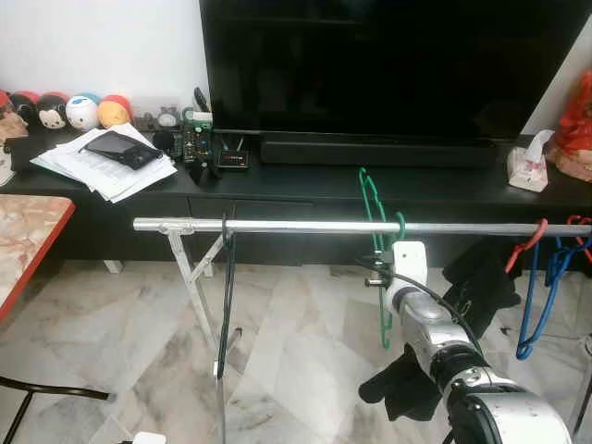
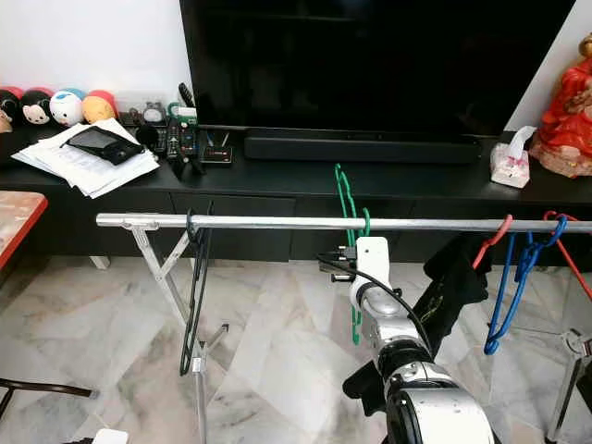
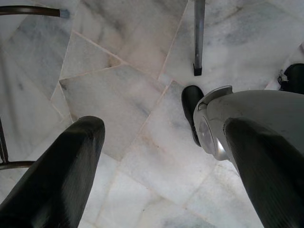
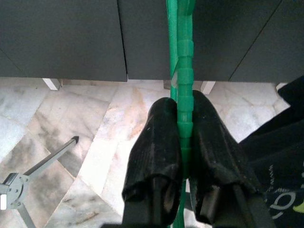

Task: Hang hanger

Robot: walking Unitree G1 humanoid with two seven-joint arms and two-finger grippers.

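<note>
Plastic hangers sit on the silver metal rail (image 1: 305, 226): black, green, red, blue. The right gripper (image 4: 183, 128) pinches the ribbed green hanger (image 4: 183, 57) mid-rail between two black fingers. The left gripper (image 3: 156, 161) hangs spread apart over the marble floor (image 3: 118, 71).

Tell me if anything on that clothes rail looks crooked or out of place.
The green hanger sits tilted, its frame poking up above the rail instead of hanging straight down like the black hanger. The right gripper is pinching it.

A bright green ridged plastic hanger (image 4: 183, 71) sits between the matte black rubbery fingers (image 4: 154, 147); beyond them lie a grey-veined white marble floor (image 4: 71, 118) (peach-streaked) and a plain black cabinet front (image 4: 61, 38).
</note>
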